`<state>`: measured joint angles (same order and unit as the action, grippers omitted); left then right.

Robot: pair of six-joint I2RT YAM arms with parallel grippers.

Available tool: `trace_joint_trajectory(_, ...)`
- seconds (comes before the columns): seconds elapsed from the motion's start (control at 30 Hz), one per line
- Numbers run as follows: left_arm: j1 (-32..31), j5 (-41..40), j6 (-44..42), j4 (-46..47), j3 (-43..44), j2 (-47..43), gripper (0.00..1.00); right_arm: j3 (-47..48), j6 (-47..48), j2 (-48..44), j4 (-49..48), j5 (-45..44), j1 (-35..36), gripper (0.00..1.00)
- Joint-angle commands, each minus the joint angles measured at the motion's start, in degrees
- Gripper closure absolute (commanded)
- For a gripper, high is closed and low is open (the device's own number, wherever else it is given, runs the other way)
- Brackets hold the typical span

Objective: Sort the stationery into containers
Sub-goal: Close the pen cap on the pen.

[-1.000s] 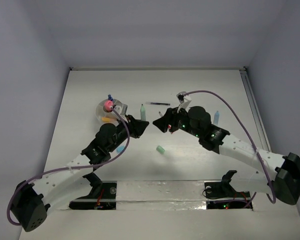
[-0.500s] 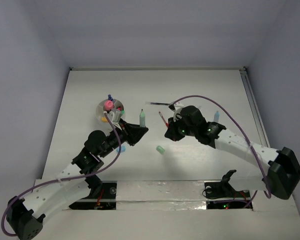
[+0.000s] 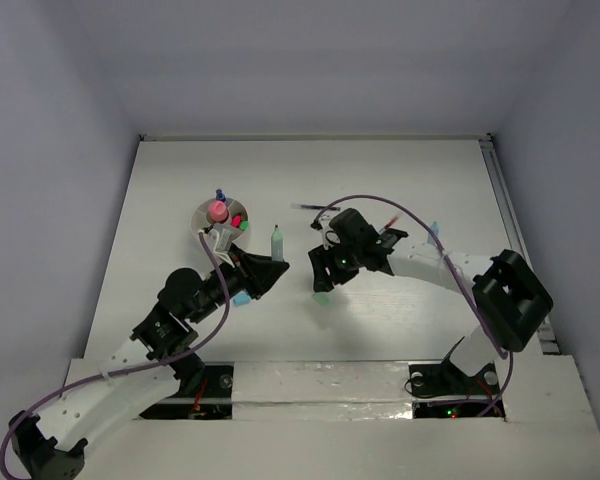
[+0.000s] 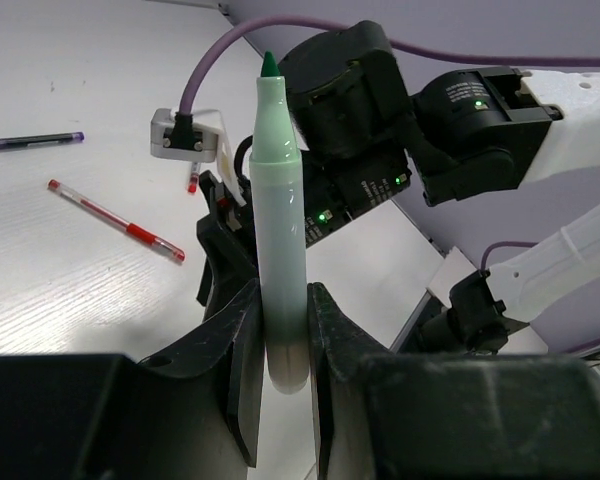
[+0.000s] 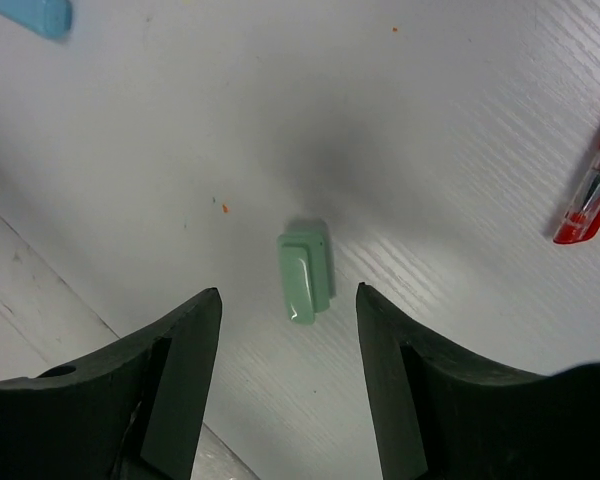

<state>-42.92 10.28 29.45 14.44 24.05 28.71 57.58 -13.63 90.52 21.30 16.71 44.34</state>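
**benchrat:** Left gripper (image 4: 285, 322) is clamped tight on the green marker (image 4: 280, 230). The two fingers pinch its lower body and it stands upright, dark green tip on top. In the overhead view it sits a bit left of the tabletop's middle, just beside the white cup (image 3: 202, 216).

**mk_tinker:** And the other side?

**benchrat:** Right gripper (image 5: 285, 298) has its jaws spread. In the wrist view the mint marker cap lies flat on the surface in the gap between them, and neither finger touches it. How high the fingers are above the surface I can't tell. That's about the middle of the tabletop, slightly toward the near edge.

**mk_tinker:** What else is lying around?

**benchrat:**
- The light-blue marker cap is left of the mint one, under the left arm.
- The red pen (image 4: 115, 222) is on the far side of the right gripper.
- The black pen (image 4: 30, 141) is further out toward the far edge.
- The cup is in the left half, closer to the far edge than the near one. It has a pink marker (image 3: 217, 210) and a few other colours poking out.
- A purple cable (image 4: 202, 75) loops over the right arm.

**mk_tinker:** Surface? Room?

**benchrat:**
- The tabletop (image 3: 400, 170) is white with a faint wood grain and a couple of tiny specks near the mint cap.
- A glossy strip (image 3: 320, 378) runs along the near edge where the arm bases are.
- Plain pale grey-lilac walls (image 3: 310, 60) box it in at the back and on both sides.
- The lighting is soft, with a blurry shadow just past the mint cap.
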Motion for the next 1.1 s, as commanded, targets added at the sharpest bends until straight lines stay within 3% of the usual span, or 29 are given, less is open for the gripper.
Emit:
trace_joint_trajectory(0.0, 0.3, -0.6, 0.3, 0.2, 2.5, -2.1, 1.0, 3.6, 1.4, 2.1, 3.3, -1.7, 1.3, 0.37)
trace_joint_trajectory(0.43, 0.3, -0.4, 0.4, 0.5, 1.9, -1.6, 1.0, 8.3, 0.4, 10.9, 7.7, -12.5, 6.7, 0.36)
trace_joint_trajectory(0.73, 0.3, -0.2, 0.5, 0.7, 1.6, -1.0, 1.0, 9.1, -0.1, 13.9, 8.6, -16.5, 7.3, 0.45)
trace_joint_trajectory(0.83, 0.3, -0.1, 0.8, 0.8, 1.4, -0.9, 1.0, 9.5, -0.2, 15.5, 9.4, -20.4, 7.3, 0.56)
trace_joint_trajectory(0.97, 0.3, -0.3, 1.1, 0.7, 1.0, -1.3, 1.0, 8.6, -1.0, 14.9, 9.4, -22.7, 7.3, 0.82)
trace_joint_trajectory(1.07, 0.3, -0.3, 1.3, 1.1, 0.9, -1.3, 1.0, 7.6, -1.7, 12.1, 7.4, -21.9, 7.3, 0.85)
